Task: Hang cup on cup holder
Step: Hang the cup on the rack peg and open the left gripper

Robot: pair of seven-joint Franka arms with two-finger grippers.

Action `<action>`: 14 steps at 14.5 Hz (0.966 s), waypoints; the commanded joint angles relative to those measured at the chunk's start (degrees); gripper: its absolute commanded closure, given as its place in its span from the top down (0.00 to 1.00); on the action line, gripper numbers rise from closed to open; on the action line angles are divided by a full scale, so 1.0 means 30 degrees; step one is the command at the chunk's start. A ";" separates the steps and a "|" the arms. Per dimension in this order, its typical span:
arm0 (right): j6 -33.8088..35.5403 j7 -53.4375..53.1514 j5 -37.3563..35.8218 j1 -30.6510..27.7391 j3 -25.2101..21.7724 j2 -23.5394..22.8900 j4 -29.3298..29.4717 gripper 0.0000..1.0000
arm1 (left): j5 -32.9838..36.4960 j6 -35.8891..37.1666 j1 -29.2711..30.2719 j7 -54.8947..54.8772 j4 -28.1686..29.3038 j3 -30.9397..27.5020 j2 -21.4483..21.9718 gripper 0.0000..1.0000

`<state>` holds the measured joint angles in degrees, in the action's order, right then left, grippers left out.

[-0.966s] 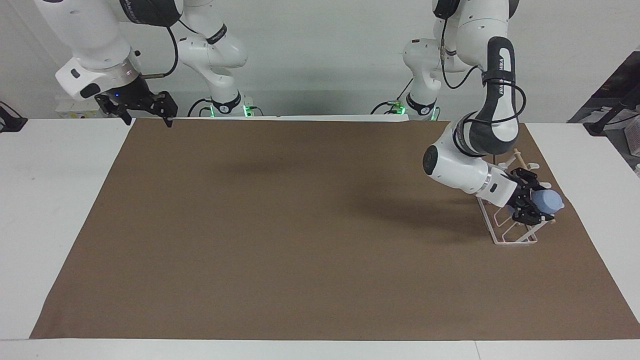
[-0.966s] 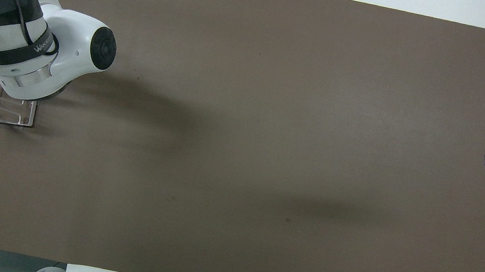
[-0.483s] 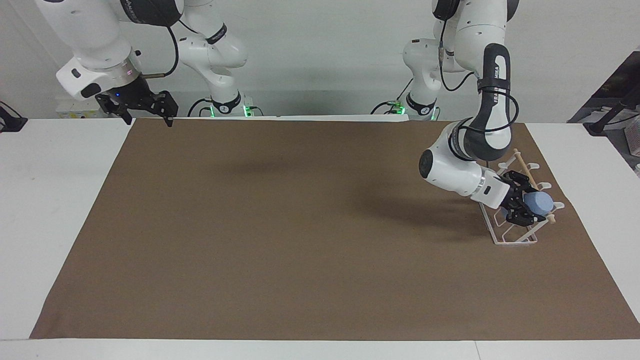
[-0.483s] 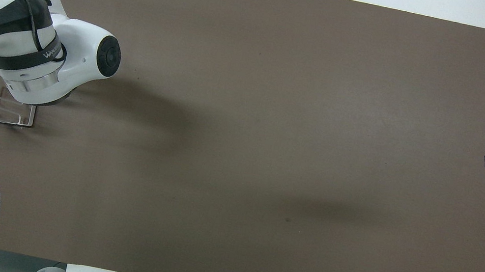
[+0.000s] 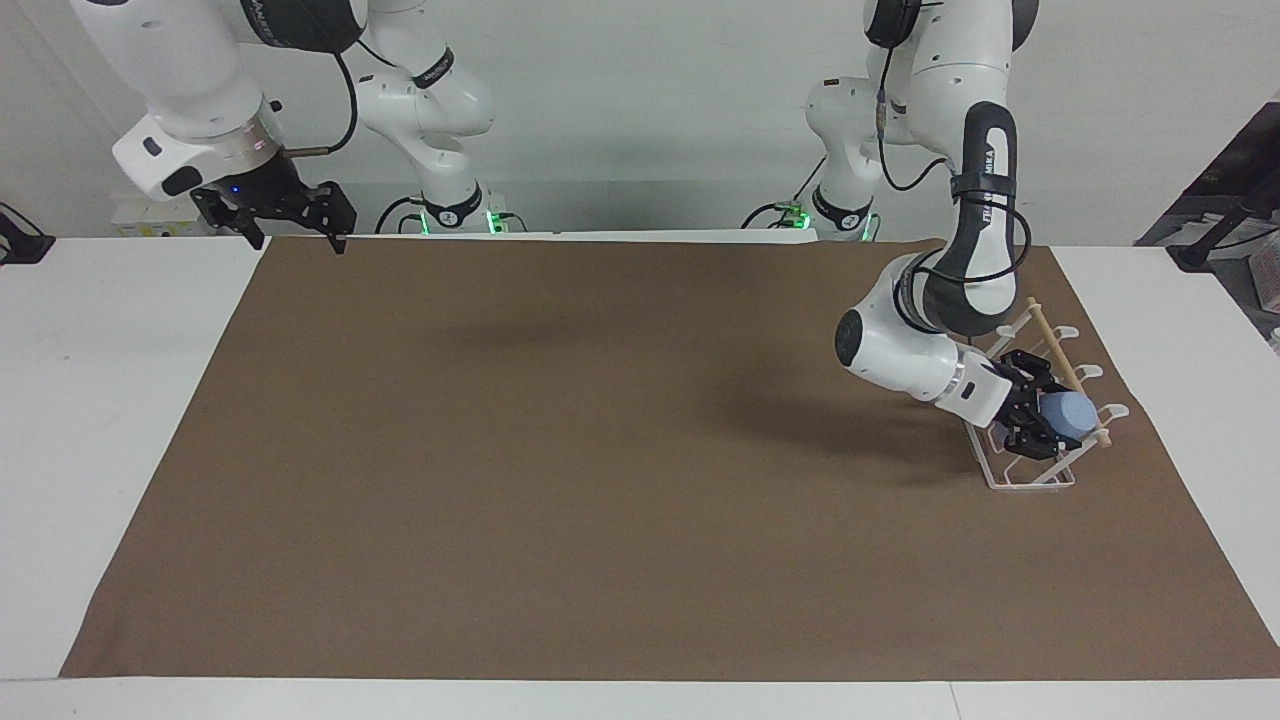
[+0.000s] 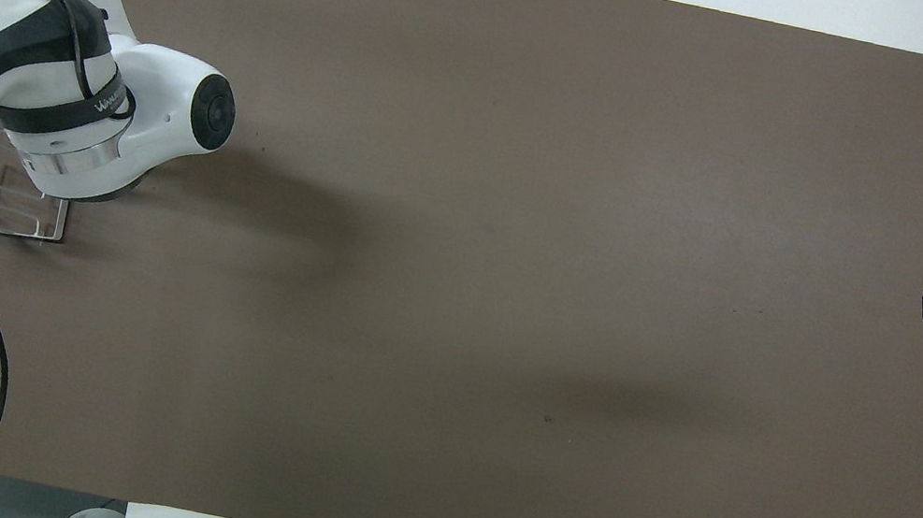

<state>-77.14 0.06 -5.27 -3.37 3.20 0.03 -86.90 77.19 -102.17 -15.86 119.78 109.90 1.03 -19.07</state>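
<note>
Since the earlier frames the right end effector (image 5: 290, 212) has not moved: it waits in the air over the brown mat's (image 5: 560, 460) corner at about ten o'clock in the facing view, its fingers apart and holding nothing. The left end effector (image 5: 1032, 418), at about three o'clock, has drawn back toward the surface's middle and sunk lower over the cup holder (image 5: 1030, 478), and the cup (image 5: 1068, 412) has gone with it, now lower among the slanted white prongs and just beside the wooden dowel (image 5: 1050, 340). The black fingers sit on either side of the cup, but whether they clamp it or have begun to let go I cannot tell. The cup lies tilted, its long axis running from about nine o'clock to three o'clock, one round end facing three o'clock, away from the wrist. The mat covers most of the white surface (image 5: 110, 400); a plain white wall stands at twelve o'clock.
</note>
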 commanded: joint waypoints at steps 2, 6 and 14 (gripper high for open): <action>0.0019 0.0008 -0.0061 -0.0107 0.0106 0.0342 -0.0390 0.99 | 0.0226 -0.0279 0.0188 -0.0725 0.0222 0.0153 0.0144 1.00; 0.0019 0.0008 -0.0061 -0.0136 0.0106 0.0342 -0.0390 0.99 | -0.0416 -0.0220 0.0217 -0.1666 -0.0421 0.0153 0.0086 1.00; 0.0019 0.0008 -0.0061 -0.0136 0.0106 0.0342 -0.0390 0.99 | -0.7822 -0.0103 0.0071 -0.7899 -0.3905 0.0212 0.1140 1.00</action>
<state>-77.14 0.07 -5.27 -3.37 3.20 0.03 -86.90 58.43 -102.34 -15.99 100.70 100.55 1.37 -16.58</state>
